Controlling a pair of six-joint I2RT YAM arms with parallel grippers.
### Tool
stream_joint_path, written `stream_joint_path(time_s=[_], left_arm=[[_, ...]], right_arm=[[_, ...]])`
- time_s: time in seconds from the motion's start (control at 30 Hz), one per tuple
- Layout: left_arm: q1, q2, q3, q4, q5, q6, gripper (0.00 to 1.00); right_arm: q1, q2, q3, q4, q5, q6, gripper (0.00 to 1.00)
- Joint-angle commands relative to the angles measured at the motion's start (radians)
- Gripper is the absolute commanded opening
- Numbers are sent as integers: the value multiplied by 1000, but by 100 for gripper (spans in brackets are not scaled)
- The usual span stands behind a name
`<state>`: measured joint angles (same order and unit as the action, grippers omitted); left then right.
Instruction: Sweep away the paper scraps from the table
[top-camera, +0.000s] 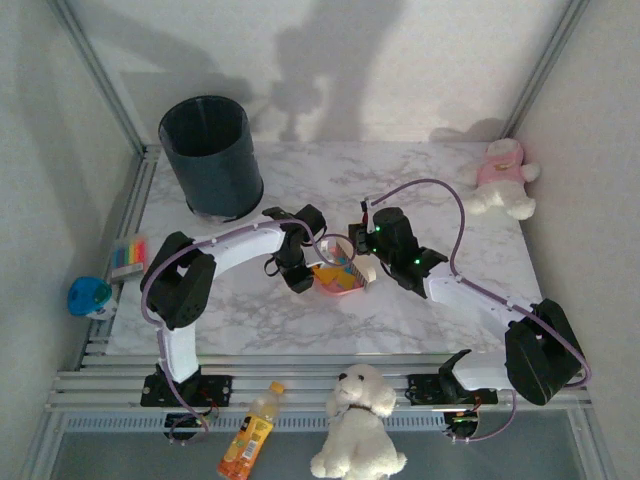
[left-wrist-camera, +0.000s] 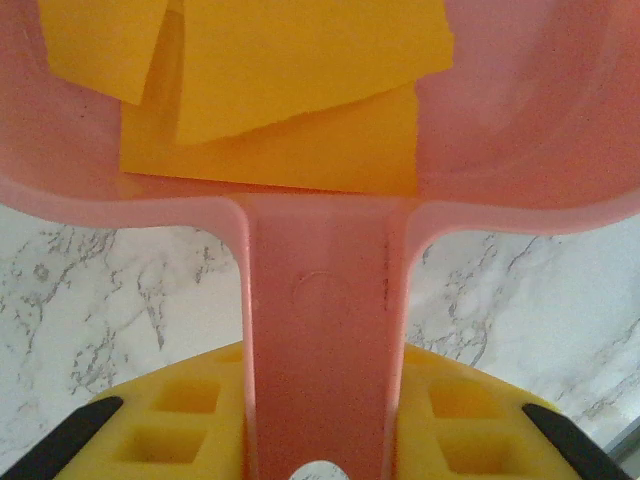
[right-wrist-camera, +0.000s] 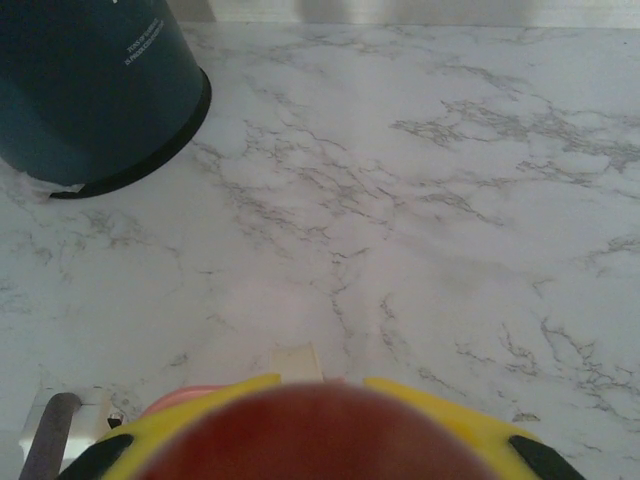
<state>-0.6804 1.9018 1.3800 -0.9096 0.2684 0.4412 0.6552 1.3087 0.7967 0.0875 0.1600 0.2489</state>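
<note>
Reading the table (top-camera: 450, 190) from above: dark bin (top-camera: 210, 155) at its far left corner, pink dustpan (top-camera: 338, 280) mid-table between the arms. Left end effector (left-wrist-camera: 320, 440) clamps the pan's handle; right end effector (right-wrist-camera: 320, 450) is closed, seemingly on the brush's handle (top-camera: 345, 257) (a red blur from its wrist). Paper scraps (left-wrist-camera: 290, 90) lie in the pan, clearest from the left wrist. Gathering looks done; next: lift level, tip into bin.
</note>
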Motion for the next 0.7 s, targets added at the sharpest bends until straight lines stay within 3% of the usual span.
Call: stream_joint_path(time_s=[0.0, 0.3, 0.67], left_arm=[[-10, 22, 7, -17, -11, -13, 0], [-10, 21, 4, -13, -11, -13, 0], [-10, 19, 0, -11, -9, -15, 0]], right_arm=[[10, -37, -11, 27, 51, 13, 0], [11, -61, -25, 6, 197, 23, 0], [11, -10, 7, -11, 32, 14, 0]])
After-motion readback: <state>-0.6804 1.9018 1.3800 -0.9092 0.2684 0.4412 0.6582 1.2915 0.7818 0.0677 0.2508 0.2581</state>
